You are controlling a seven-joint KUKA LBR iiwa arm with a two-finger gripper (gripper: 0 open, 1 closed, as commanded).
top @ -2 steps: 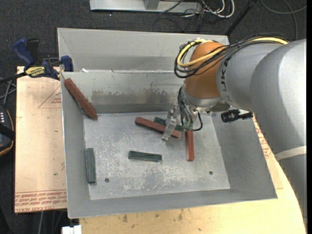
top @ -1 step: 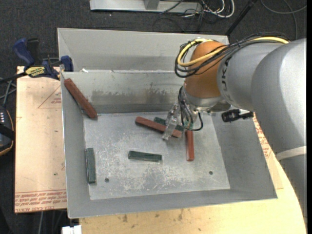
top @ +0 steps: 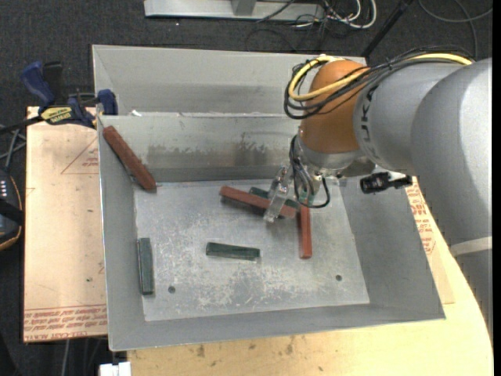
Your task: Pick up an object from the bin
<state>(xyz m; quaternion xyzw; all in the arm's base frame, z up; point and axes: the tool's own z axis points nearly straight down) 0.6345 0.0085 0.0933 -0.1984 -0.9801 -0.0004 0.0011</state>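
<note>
Nearest us, our grey arm [top: 438, 124] is leaning in from three o'clock, its pincer [top: 274, 208] hanging over a red-brown bar [top: 243, 199] at the centre of the bin [top: 235, 288]; we are unable to tell whether it is open or closed. That bar is lying nearly nine-to-three beneath the pincer, touching a green piece [top: 260, 192], with another red-brown bar [top: 304, 237] just at five o'clock. Around them the floor is lying mostly bare, giving room.

green bar [top: 259, 192] partly behind end effector [top: 275, 208], arm [top: 438, 124] cropped
</note>
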